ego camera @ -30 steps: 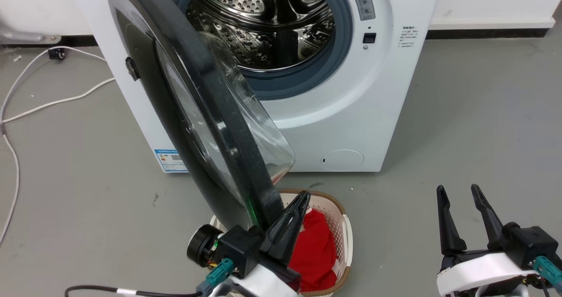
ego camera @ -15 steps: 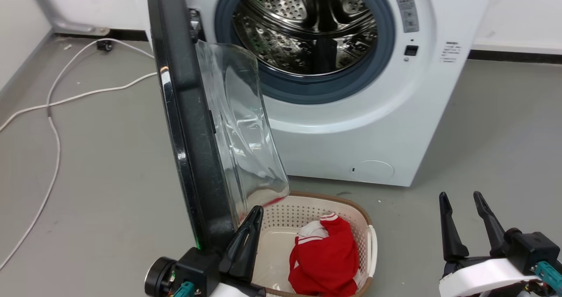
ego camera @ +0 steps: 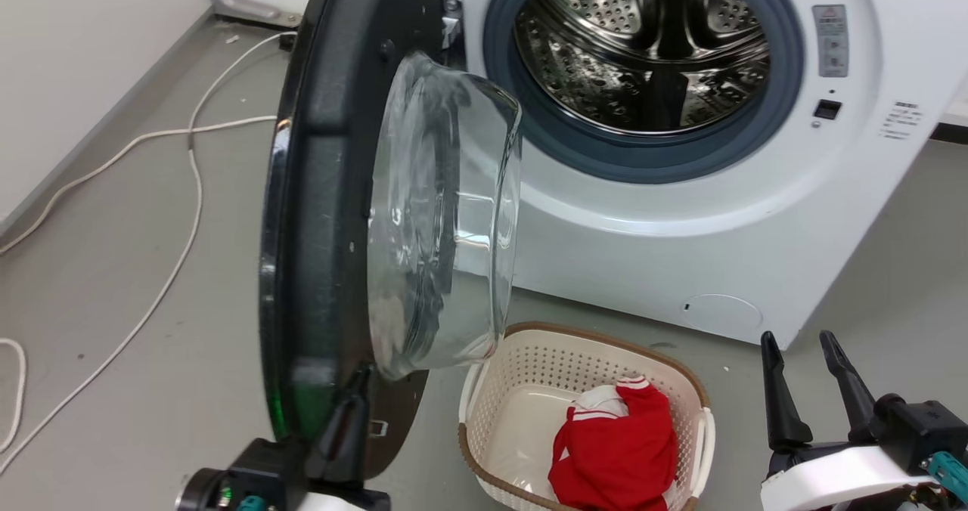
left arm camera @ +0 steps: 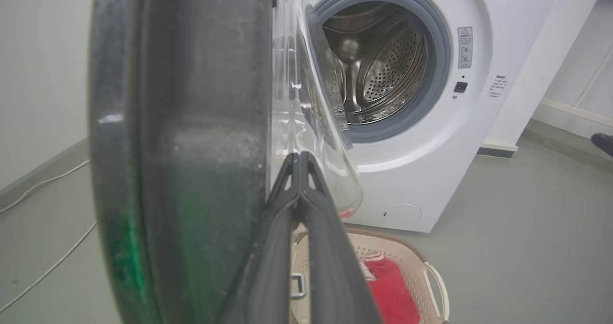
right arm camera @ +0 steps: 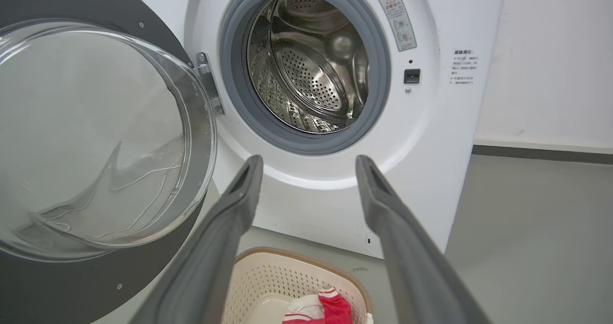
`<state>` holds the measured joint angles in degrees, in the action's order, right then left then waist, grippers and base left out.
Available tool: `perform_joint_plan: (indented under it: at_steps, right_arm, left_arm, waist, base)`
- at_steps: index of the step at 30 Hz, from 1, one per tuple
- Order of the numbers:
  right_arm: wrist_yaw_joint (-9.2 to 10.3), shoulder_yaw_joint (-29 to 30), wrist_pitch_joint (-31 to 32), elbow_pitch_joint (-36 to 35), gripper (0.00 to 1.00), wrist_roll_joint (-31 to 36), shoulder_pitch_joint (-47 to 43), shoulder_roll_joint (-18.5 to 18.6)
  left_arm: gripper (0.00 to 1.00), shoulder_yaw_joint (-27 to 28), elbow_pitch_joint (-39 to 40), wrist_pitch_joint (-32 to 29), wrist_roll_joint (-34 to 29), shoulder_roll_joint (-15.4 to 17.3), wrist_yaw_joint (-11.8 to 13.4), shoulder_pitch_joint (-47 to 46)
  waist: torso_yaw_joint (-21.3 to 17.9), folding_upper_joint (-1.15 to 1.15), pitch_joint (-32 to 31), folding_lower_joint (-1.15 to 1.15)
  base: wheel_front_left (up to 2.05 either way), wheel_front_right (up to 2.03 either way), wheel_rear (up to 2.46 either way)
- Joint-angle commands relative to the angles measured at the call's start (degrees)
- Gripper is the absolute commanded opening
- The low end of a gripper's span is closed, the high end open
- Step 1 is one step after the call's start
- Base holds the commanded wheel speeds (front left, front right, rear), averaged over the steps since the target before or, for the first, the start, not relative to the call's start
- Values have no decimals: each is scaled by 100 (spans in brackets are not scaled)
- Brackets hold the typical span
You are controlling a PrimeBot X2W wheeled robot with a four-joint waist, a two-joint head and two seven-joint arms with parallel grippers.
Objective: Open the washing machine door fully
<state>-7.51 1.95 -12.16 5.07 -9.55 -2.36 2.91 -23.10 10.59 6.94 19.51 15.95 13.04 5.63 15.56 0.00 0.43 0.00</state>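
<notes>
Swinging the door [ego camera: 318,193] wide looks to be the step in hand. In the head view the door stands roughly square to the washing machine [ego camera: 643,254], hinged at the left of its opening, with the glass bowl facing the drum [ego camera: 643,65]. The left gripper [ego camera: 360,379] sits at the door's lower rim, on the side facing the machine. One finger shows there, so its spread cannot be told from this view. The right gripper [ego camera: 796,337] hovers in front of the machine's right corner, fingers apart and empty. A basket [ego camera: 590,333] holding a red garment [ego camera: 612,450] lies on the floor just in front of the machine.

The left wrist view supplies what the head view lacks: the two fingers meet at their tips with nothing between them, lying along the door's inner face beside the bowl. It seems to push rather than grip, though actual contact is hard to confirm.

The right wrist view faces the machine head-on and gives the bowl's full round face and the hinge [right arm camera: 210,84] left of the opening.

The door appears about halfway open. The next move likely calls for the left arm to sweep away from the machine's front along the hinge's arc, so that the closed fingers do not slip off the rim.
</notes>
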Motion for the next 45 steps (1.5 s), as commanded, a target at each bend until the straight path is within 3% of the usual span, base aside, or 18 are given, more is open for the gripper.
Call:
perform_joint_plan:
  at_steps: [1,9,22,32,38,45]
  right_arm:
    - [4,16,-35,-26,100,-10,17,-7]
    - [4,26,0,-42,100,44,157,-7]
    - [4,20,150,-177,100,188,323,-7]
    - [3,76,186,-222,100,253,394,-7]
    - [3,76,164,-198,100,238,390,-7]
    - [4,44,97,-109,100,177,288,-7]
  left_arm:
    - [0,123,-46,38,21,85,50,20]
    - [0,1003,-506,344,458,348,142,-262]
    - [0,2117,-1897,724,1017,784,-110,-1181]
    - [0,2671,-3118,821,1143,1092,-501,-1860]
    - [0,2899,-3369,836,959,1039,-623,-1973]
    - [0,2991,-2665,830,358,710,-679,-1355]
  waist:
    - [114,0,55,0]
    - [282,0,189,0]
    - [24,0,484,0]
    - [-134,0,623,0]
    - [-201,0,593,0]
    - [-310,0,389,0]
  base:
    - [0,0,0]
    - [0,0,0]
    - [0,0,0]
    - [0,0,0]
    - [0,0,0]
    - [0,0,0]
